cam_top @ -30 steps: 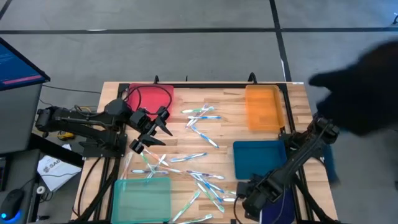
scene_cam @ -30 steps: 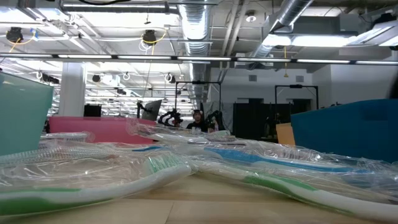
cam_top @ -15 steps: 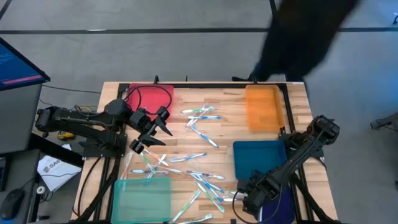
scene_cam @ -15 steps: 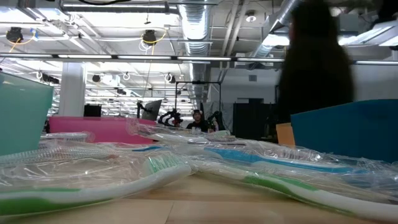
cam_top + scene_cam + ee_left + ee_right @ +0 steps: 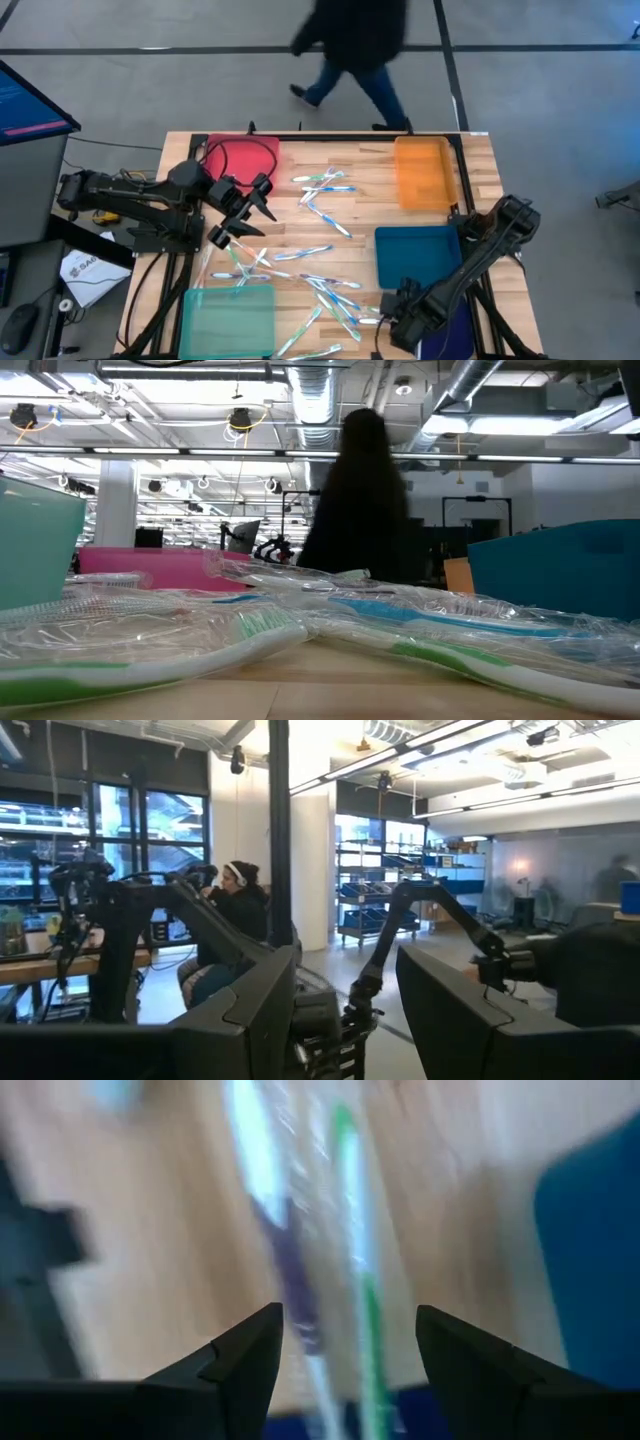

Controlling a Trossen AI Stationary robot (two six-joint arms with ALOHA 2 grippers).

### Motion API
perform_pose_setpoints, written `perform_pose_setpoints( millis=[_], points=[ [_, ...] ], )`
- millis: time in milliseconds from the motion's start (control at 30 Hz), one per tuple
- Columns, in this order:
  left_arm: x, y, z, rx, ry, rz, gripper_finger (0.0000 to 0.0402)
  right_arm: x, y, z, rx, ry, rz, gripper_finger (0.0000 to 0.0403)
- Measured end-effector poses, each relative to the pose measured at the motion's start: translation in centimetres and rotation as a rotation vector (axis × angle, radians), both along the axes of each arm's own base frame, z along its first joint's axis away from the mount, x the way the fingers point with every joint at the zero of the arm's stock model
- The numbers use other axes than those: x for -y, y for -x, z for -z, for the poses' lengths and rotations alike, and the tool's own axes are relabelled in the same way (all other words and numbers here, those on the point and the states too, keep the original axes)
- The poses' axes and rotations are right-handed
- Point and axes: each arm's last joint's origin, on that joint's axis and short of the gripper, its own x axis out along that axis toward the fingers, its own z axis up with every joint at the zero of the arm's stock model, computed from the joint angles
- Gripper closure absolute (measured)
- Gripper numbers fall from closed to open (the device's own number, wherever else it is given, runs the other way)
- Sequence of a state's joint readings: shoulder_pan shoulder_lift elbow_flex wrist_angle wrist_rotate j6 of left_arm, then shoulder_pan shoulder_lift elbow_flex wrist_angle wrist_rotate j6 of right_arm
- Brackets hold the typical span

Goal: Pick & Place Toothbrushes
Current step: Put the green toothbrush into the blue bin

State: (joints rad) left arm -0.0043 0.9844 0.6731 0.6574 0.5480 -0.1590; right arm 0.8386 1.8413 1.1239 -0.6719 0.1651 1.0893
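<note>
Scene: a wooden bench [image 5: 370,165] seen from above, with two dark arms, five trays and a scatter of toothbrushes.
Toothbrushes [image 5: 325,282]: many thin straight sticks, white or clear with light blue, teal or green parts, each in a clear crinkled wrapper. They lie loose across the middle of the bench, one cluster near the far edge between the red and orange trays, a larger spread nearer the front between the green and blue trays. No toothbrush shows inside any tray.
Close look: from bench height, a green-and-white brush [image 5: 150,665] and a blue-and-white one [image 5: 430,618] lie flat in shiny film in the foreground.
Trays: red [image 5: 240,160] at far left, orange [image 5: 422,172] at far right, teal at middle right, pale green [image 5: 228,318] at near left, dark blue [image 5: 415,255] at near right.
Left end effector [image 5: 243,212]: raised over the bench's left side, just beside the red tray, fingers spread apart, holding nothing.
Right end effector [image 5: 345,1340]: low at the bench's near edge beside the blue tray, fingers parted, nothing between them; wrapped green and blue brushes lie just beyond the fingertips.
Person [image 5: 350,45]: in dark clothing, on the floor beyond the bench's far edge.
Room: another person [image 5: 232,920] sits at a desk in the background.
</note>
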Motion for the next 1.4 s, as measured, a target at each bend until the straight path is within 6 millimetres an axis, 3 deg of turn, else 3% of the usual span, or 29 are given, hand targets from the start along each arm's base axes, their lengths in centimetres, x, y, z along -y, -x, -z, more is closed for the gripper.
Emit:
perform_pose_setpoints(
  millis=[167,600,1400],
  points=[
    [0.2,0.0,0.0,0.004,-0.002,0.007,0.0229,-0.1,-0.1,0.9,-0.064,-0.018,-0.003,0.0178],
    [0.2,0.0,0.0,0.014,-0.018,0.002,0.0229,0.9,-0.7,-0.9,-0.008,-0.045,0.017,0.0178],
    [0.2,0.0,0.0,0.011,-0.015,0.002,0.0229,1.3,-0.4,-0.1,-0.067,0.027,0.018,0.0178]
  ],
)
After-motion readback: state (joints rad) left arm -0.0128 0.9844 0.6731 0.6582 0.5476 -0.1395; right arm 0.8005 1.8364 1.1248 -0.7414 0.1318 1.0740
